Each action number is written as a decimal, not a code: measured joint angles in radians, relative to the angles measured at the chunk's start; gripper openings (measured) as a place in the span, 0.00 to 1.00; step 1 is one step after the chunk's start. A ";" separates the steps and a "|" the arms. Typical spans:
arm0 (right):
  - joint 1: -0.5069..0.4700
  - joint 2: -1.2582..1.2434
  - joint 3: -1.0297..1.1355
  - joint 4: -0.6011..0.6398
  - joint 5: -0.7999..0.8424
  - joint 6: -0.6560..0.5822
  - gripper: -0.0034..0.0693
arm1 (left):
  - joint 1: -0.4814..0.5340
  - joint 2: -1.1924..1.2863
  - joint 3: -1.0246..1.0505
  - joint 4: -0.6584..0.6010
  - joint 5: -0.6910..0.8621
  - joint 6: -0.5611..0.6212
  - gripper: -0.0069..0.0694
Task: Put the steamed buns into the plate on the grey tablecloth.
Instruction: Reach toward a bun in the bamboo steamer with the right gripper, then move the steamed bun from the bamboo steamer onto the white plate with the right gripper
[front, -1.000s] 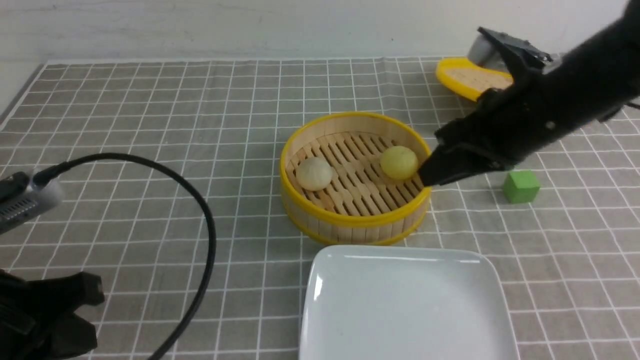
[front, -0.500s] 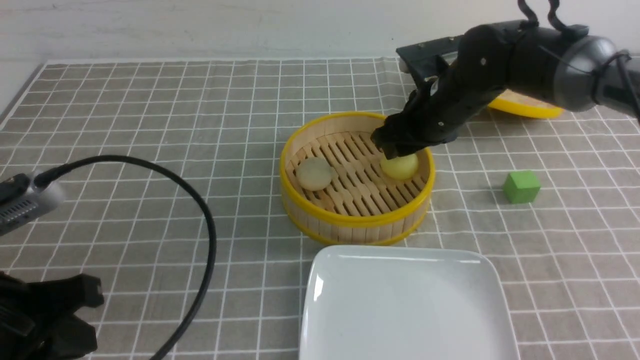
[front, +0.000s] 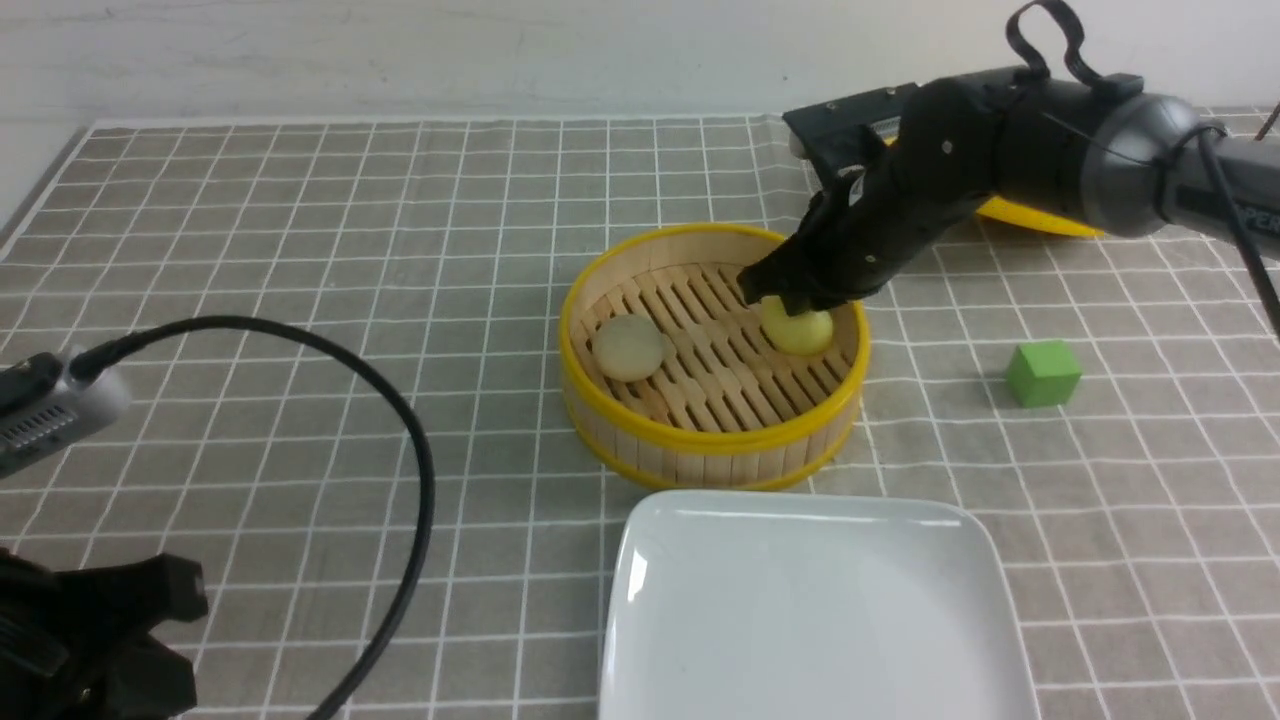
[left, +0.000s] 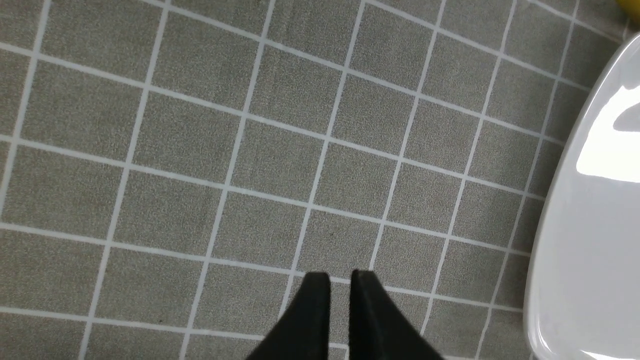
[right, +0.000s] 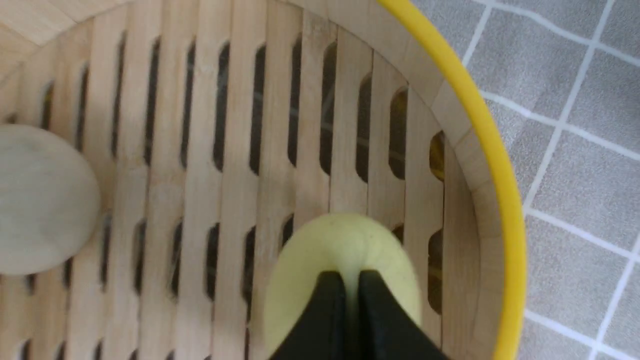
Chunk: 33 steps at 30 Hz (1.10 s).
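The yellow bun (front: 800, 328) (right: 345, 250) is sitting on the slats at the right side of the steamer basket (front: 700, 432) (right: 500, 175), close to the wall. The right gripper (front: 785, 298) (right: 351, 280) has come at it from the far right and is clamped down on its top. In the right wrist view the two black tips are squeezed almost together, with a little ridge of soft bun pinched up between them. From the front the bun looks like it's resting on the basket floor, though I can't tell for sure whether it's lifted at all.

The pale bun (front: 628, 347) (right: 40, 200) is on the left side of the same basket, well apart from the yellow one, with nothing touching it. So both are in the basket and neither is on the plate.

The plate (front: 800, 620) (left: 590, 240) is on the near side of the basket, just beside it, flat on the grey tablecloth (front: 300, 250) (left: 200, 150) (right: 575, 175).

The left gripper (left: 340, 280) is way off at the near left, hovering over bare cloth to the left of the plate's edge. Its tips are nearly closed with only a thin slit between them, and nothing in there.

Other stuff: a green cube (front: 1042, 373) on the cloth to the right of the basket, a yellow-rimmed lid (front: 1030, 218) at the far right mostly hidden behind the right arm, and a black cable (front: 410, 450) looping across the left side.
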<state>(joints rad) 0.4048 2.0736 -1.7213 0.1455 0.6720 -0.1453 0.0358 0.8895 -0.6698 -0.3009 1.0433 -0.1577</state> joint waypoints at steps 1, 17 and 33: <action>0.000 -0.029 0.000 0.007 0.023 0.000 0.06 | 0.000 0.000 0.000 0.000 0.002 0.000 0.21; 0.054 -0.641 0.384 0.142 0.538 0.052 0.08 | 0.000 0.000 0.000 0.000 0.024 0.000 0.23; 0.129 -0.468 0.873 0.175 -0.123 0.053 0.41 | 0.000 0.000 -0.004 0.071 0.000 0.016 0.27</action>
<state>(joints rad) 0.5336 1.6055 -0.8482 0.3203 0.5495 -0.0926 0.0358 0.8895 -0.6741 -0.2303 1.0430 -0.1420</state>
